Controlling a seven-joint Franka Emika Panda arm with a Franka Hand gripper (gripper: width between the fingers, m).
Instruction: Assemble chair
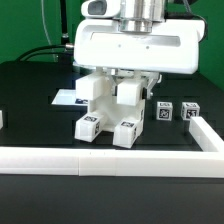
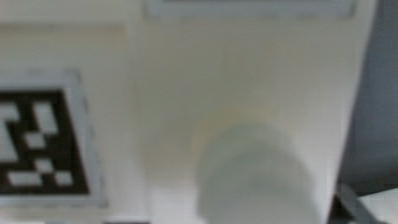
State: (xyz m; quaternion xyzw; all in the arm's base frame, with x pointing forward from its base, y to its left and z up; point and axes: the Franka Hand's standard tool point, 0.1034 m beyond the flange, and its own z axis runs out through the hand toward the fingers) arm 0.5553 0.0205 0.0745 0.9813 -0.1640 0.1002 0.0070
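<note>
The chair (image 1: 108, 100) is a blocky white piece standing mid-table, with two posts that end in tagged feet (image 1: 90, 126) facing the front rail. My gripper (image 1: 125, 80) hangs straight down onto its top, under the wide white hand (image 1: 135, 48). The hand and the chair hide the fingertips, but the jaws stand partly open. The wrist view is filled by a blurred white chair face (image 2: 196, 110) very close up, with a black-and-white tag (image 2: 36, 140) on a neighbouring face. Two small tagged chair parts (image 1: 163, 111) (image 1: 188, 112) lie loose on the exterior view's right.
A long low white border rail (image 1: 100, 157) runs along the front and turns back at the exterior view's right (image 1: 208, 132). The marker board (image 1: 68, 98) lies flat behind the chair on the left. A small white piece (image 1: 2, 120) shows at the left edge.
</note>
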